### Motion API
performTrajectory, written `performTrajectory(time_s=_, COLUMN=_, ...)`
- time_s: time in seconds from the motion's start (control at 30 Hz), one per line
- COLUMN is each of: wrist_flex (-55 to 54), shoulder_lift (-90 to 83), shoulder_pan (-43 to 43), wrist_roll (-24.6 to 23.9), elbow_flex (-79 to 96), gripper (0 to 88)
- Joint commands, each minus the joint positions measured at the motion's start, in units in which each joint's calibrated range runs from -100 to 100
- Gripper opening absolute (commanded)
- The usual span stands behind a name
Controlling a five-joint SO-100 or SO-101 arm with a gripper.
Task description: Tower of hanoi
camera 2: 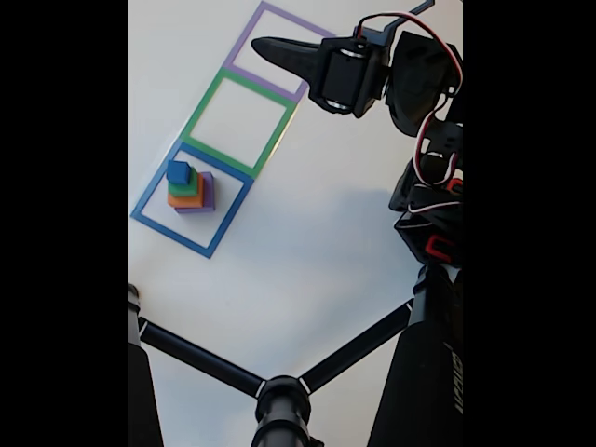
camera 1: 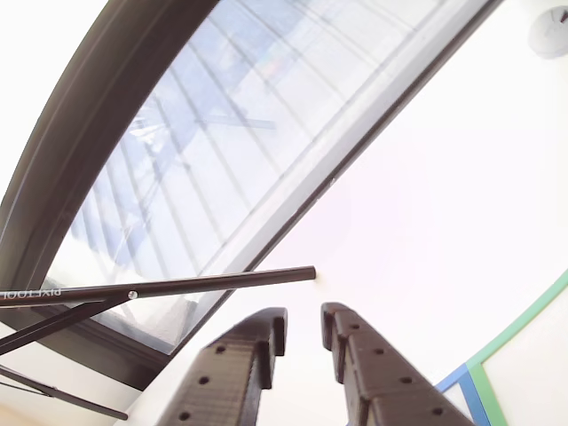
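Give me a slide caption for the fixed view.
Four-block tower stacked inside the blue outline, gripper raised over the purple outline.

Stacked widest to smallest: purple block (camera 2: 207, 194), orange block (camera 2: 182, 198), green block (camera 2: 189, 185), blue cube (camera 2: 178, 171) on top. Standing upright, well apart from the claw (camera 2: 264, 45), below-left in the fixed view.

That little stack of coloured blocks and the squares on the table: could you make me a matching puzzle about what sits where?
Things:
1. blue cube
2. purple block
3. green outline
4. gripper

Places, in the fixed view:
a. bottom of the stack
b. empty, middle of the row
c. over the purple outline
d. top of the stack

Pairs: 1-d, 2-a, 3-b, 4-c
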Motion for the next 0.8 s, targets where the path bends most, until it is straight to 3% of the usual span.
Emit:
performTrajectory(time_s=0.0, wrist_flex=-4.33, shoulder_lift=-2.7, shoulder_pan=2.67, wrist_roll=-4.67, elbow_flex=5.27, gripper=0.2)
performTrajectory(time_s=0.27, wrist_flex=-17.12, shoulder_lift=-5.77, shoulder_pan=5.64, wrist_roll=-9.06, elbow_flex=20.63, gripper=0.2)
performTrajectory(time_s=0.77, wrist_flex=-14.04, shoulder_lift=-12.72, shoulder_pan=9.28, wrist_roll=-18.19, elbow_flex=30.27, gripper=0.2)
